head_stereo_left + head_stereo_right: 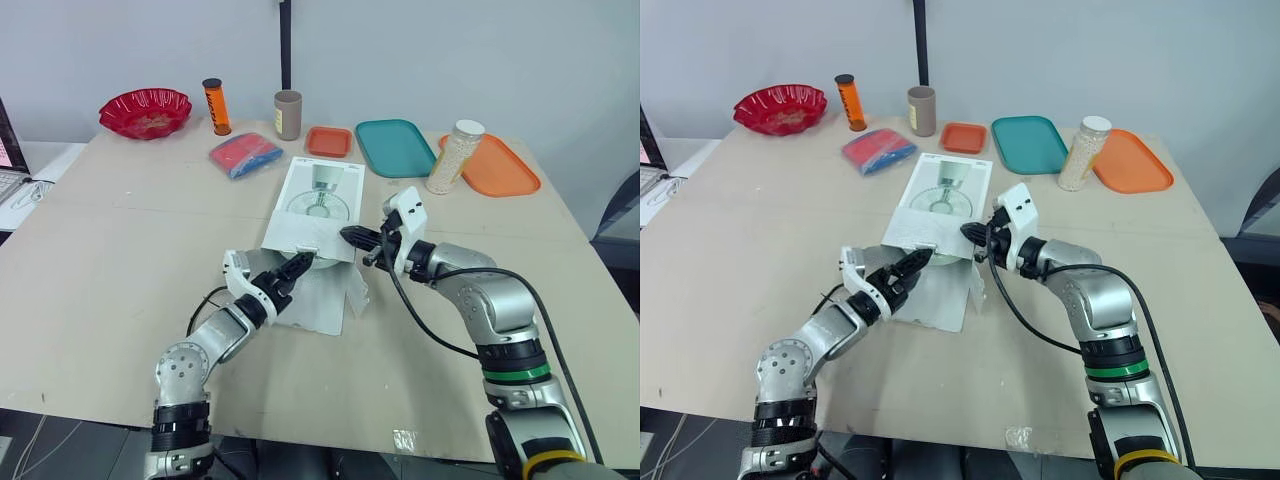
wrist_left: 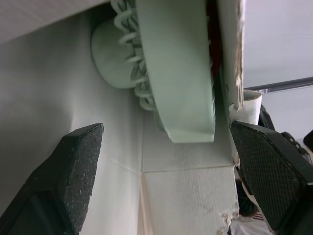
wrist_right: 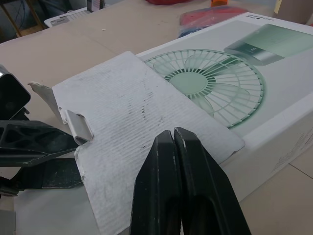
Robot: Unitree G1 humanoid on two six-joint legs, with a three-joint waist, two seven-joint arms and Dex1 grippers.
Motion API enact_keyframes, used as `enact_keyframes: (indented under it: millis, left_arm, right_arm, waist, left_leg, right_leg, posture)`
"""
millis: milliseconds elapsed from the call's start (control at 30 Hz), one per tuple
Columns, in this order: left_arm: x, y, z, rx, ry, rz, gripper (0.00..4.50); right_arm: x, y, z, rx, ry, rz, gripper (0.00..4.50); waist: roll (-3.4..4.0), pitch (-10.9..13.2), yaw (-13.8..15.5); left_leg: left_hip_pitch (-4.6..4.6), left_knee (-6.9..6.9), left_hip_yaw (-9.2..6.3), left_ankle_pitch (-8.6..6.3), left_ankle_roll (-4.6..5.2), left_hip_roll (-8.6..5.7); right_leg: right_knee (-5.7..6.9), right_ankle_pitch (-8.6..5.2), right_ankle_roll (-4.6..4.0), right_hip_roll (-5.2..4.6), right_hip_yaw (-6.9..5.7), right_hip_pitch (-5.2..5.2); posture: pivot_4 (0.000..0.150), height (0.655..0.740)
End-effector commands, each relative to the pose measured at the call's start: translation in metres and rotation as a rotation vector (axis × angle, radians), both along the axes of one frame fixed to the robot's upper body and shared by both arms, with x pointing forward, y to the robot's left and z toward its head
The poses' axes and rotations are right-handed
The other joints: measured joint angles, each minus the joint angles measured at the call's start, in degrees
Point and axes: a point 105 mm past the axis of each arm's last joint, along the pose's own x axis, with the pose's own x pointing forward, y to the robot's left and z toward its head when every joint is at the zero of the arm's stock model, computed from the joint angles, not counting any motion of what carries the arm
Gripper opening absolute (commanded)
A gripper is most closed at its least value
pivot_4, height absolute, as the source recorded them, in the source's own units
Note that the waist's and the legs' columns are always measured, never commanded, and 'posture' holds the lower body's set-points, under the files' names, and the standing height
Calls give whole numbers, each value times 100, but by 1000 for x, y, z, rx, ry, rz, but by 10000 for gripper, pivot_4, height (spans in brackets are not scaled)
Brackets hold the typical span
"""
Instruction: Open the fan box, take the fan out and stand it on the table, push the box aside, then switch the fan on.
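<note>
The white fan box (image 1: 320, 200) lies flat mid-table, its near end open and its bottom flap folded out onto the table. My left gripper (image 1: 297, 268) is open at that opening. In the left wrist view the pale green fan (image 2: 176, 73) sits inside the box between the two spread fingers (image 2: 73, 171). My right gripper (image 1: 352, 237) is shut with nothing in it. Its tips rest by the near right corner of the box top, above the raised top flap (image 3: 132, 112). The fan picture (image 3: 210, 83) is printed on the lid.
Along the far edge stand a red bowl (image 1: 145, 111), an orange tube (image 1: 215, 106), a brown cup (image 1: 288, 114), a blue and red packet (image 1: 244, 154), a small orange tray (image 1: 329, 141), a teal tray (image 1: 394, 146), a jar (image 1: 455, 157) and an orange tray (image 1: 495, 165).
</note>
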Motion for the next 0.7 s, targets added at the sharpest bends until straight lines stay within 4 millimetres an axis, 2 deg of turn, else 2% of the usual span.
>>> enact_keyframes:
  millis: [33,300,400,433,700]
  left_arm:
    - [2,-4,11,-14,-41,-7,43841]
    - [4,-5,13,-23,-54,-15,43841]
    - [4,-4,12,-29,-41,-12,36807]
    - [4,-4,11,-30,-39,-13,33012]
    - [4,-5,12,-27,-43,-24,33012]
  right_arm:
    - [-4,4,13,-2,-58,16,0]
    - [-4,4,12,-1,-60,11,0]
    - [-5,4,12,0,-61,10,0]
    - [-4,4,12,-1,-62,9,0]
    - [-5,5,13,2,-64,9,0]
  waist:
    - [0,0,0]
    - [0,0,6]
    - [0,0,8]
    - [0,0,9]
    - [0,0,9]
  left_leg:
    - [0,-1,-1,0,0,-1]
    - [-1,-1,-3,2,-2,-2]
    - [-2,-2,-4,2,-2,-2]
    - [-2,-2,-4,2,-2,-2]
    - [-2,-2,-4,2,-2,-2]
  right_leg:
    - [0,0,1,0,0,0]
    - [-1,-1,2,0,0,0]
    - [-1,-1,2,0,0,0]
    - [-1,-1,2,0,0,0]
    - [-2,-1,3,0,0,0]
  posture:
    - [1500,7389]
    - [1500,7389]
    - [1500,7389]
    - [1500,7389]
    - [1500,7389]
